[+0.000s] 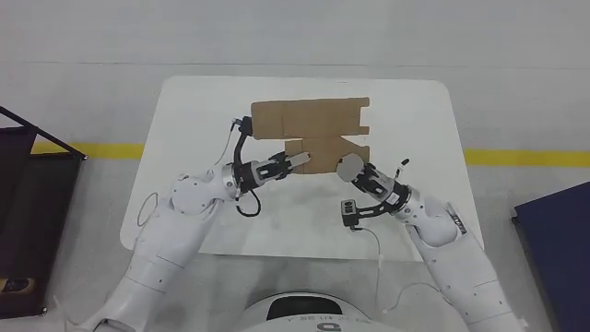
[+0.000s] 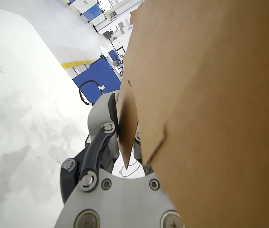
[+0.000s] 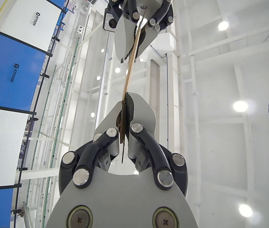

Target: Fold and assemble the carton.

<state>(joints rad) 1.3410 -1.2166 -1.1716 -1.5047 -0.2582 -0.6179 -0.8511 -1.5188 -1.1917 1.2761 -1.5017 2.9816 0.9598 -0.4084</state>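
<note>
Nearest the robot, the left gripper (image 1: 300,160) and right gripper (image 1: 345,167) are sitting side by side over the near-centre of the white rounded-corner table (image 1: 184,148). Left is at 9 o'clock of right, close but apart. Both are pinching the near edge of the flat brown cardboard carton blank (image 1: 309,118). The left fingers (image 2: 101,115) are clamping tight on a flap corner. The right fingers (image 3: 140,112) are doing likewise, w/ the board edge-on btwn them and running straight to the left gripper opposite.

From both grippers the carton is lying at 12 o'clock, long axis running 9-to-3, notches showing at the 3 o'clock end. Neither arm is nearer; they're sharing the grip.

The carton is lying as an unfolded sheet, not yet boxed, holding nothing. Can't tell if its far edge is touching the table. Next fold is prob. hinging on a crease running 9-to-3.
</note>
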